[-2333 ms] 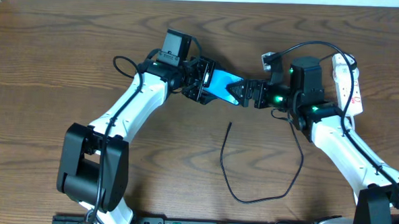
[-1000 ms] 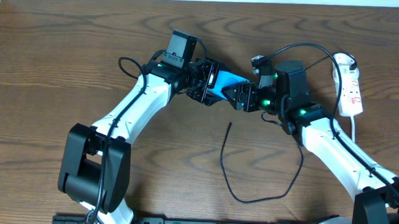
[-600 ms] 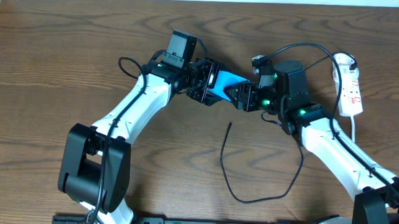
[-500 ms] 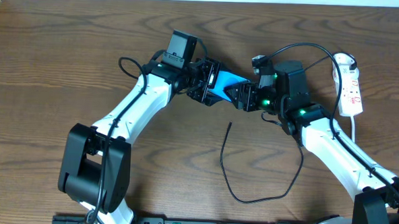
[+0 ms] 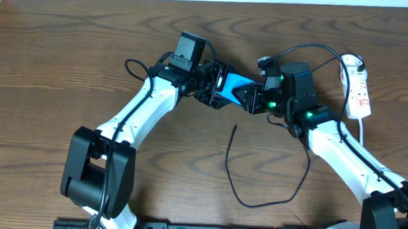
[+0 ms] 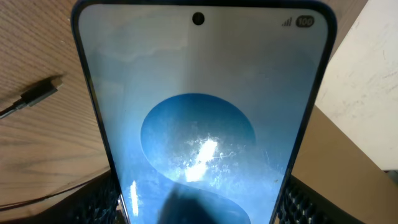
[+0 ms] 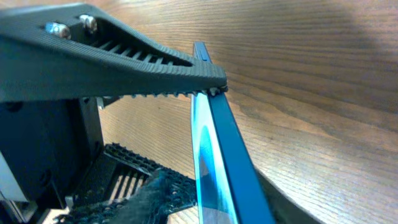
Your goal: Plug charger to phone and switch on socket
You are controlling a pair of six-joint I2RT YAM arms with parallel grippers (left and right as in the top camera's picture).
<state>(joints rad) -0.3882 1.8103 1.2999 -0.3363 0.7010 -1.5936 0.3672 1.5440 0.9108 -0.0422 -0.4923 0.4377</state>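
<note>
the phone is held up off the bench, long axis arm to arm — left pincer pinching one end, right pincer closing on the other; the charger lies loose below, its tip nearer the right pincer.

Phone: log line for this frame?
phone: screen lit | left gripper: shut on it | right gripper: finger on phone edge, grip unclear | charger: unplugged, lying loose | socket: untouched

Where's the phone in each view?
Overhead: phone sits in the upper middle, a small blue patch.
Left wrist: phone fills the centre, screen facing the camera.
Right wrist: phone is in the centre, edge-on, a thin blue strip.
Shared landmark: wooden table.
</note>
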